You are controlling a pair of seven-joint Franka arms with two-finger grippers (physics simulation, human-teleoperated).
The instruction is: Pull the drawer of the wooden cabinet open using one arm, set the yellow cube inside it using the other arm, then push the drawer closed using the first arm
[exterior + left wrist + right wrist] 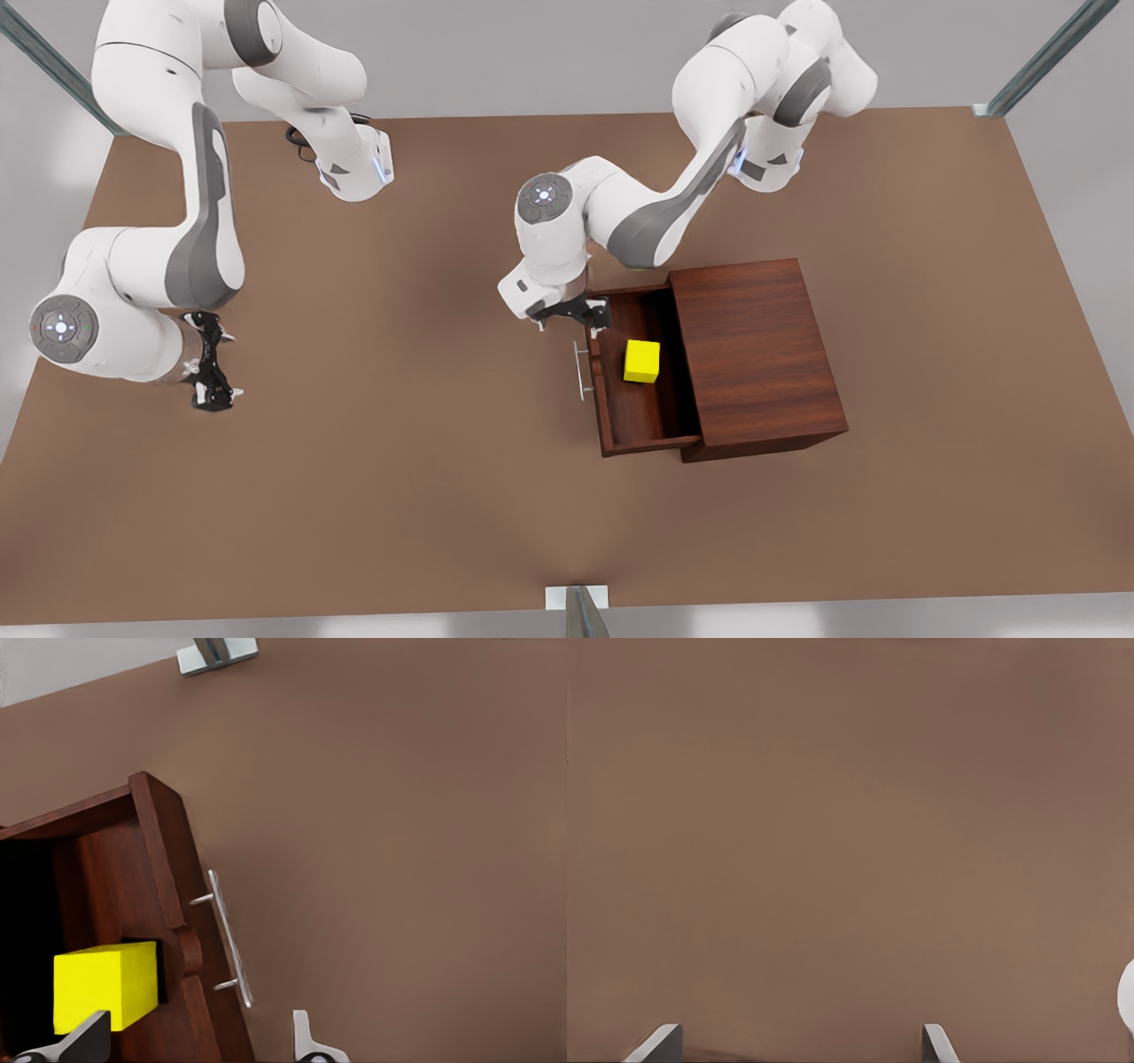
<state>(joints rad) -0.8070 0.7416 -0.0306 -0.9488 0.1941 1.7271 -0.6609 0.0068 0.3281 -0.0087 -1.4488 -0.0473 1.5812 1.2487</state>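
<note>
Drawer (642,372): pulled out of the wooden cabinet (757,350) toward the front view's left, open on top, its silver bar handle (580,370) facing the bare desk (399,496).
Yellow cube (642,361): sitting on the drawer floor, just beside the front wall, with free floor around its other sides.
Left pincer (567,315): hanging over the drawer's front corner above the handle end, fingers (306,1041) spread wide, empty.
Right pincer (208,363): waiting well apart at the front view's left over bare desk, fingers (939,1045) spread wide, empty.
</note>
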